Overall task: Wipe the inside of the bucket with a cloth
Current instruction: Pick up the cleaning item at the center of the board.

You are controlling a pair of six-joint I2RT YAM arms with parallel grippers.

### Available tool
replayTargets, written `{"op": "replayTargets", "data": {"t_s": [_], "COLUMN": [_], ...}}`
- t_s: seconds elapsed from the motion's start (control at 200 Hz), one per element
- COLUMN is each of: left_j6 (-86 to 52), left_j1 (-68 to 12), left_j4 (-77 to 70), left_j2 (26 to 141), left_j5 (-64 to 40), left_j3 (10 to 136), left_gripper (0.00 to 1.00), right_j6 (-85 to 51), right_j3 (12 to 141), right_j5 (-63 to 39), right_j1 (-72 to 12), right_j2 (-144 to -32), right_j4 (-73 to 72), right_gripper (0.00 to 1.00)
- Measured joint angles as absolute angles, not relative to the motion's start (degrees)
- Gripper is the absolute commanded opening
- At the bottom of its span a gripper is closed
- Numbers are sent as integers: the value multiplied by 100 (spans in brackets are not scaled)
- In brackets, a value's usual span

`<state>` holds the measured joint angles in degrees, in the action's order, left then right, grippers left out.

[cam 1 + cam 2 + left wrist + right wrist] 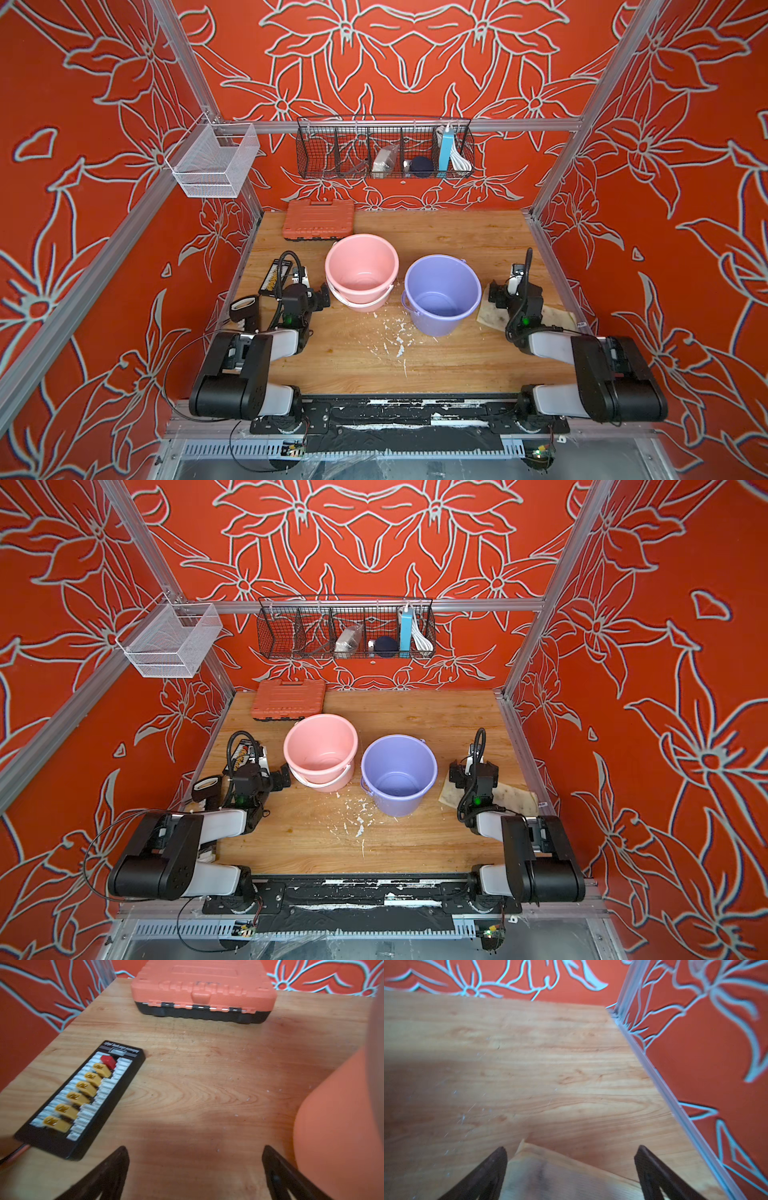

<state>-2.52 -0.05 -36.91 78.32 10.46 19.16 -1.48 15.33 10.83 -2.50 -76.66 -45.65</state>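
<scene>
Two buckets stand upright and empty mid-table in both top views: a pink bucket (361, 270) and, to its right, a purple bucket (441, 291). The cloth (559, 318), pale beige with dark stains, lies flat on the table right of the purple bucket, partly hidden under my right arm. My right gripper (496, 293) hangs open over the cloth's near-bucket corner; in the right wrist view the cloth (550, 1176) lies below and between the spread fingers of the right gripper (571, 1157). My left gripper (322, 297) is open beside the pink bucket (336, 1126), holding nothing.
An orange tool case (319, 219) sits at the back left. A black connector board (83, 1095) and a black handheld device (245, 309) lie by the left edge. White flecks (395, 336) dot the wood in front of the buckets. Wire baskets (384, 147) hang on the walls.
</scene>
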Motion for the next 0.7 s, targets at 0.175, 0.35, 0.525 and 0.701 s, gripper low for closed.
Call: {"op": "replayTargets", "data": {"t_s": [0.175,0.35,0.525,0.701], "left_j6": [-416,-801,-1387,-1957], "left_j1": [1,1,-12,-543], "left_j4": [-2071,-1072,-316,506], "left_j2": [7684,7046,6287,5992], "left_j5": [1743,2097,1612,1092], "left_j3": [3291,3817,4058,4737], "left_gripper": [99,99,99,99], "right_j6": [-344,-633,-987,-1347], "right_j3": [1413,1455,1988,2237], "right_j5": [1820,2213,2303,2381], "right_j1": [-329,-338,-340,-340], "right_j2": [-6862,-6119,-5603,-4954], "right_j4": [-4410,-3573,-2305,-1188], "right_gripper": [97,97,97,97]}}
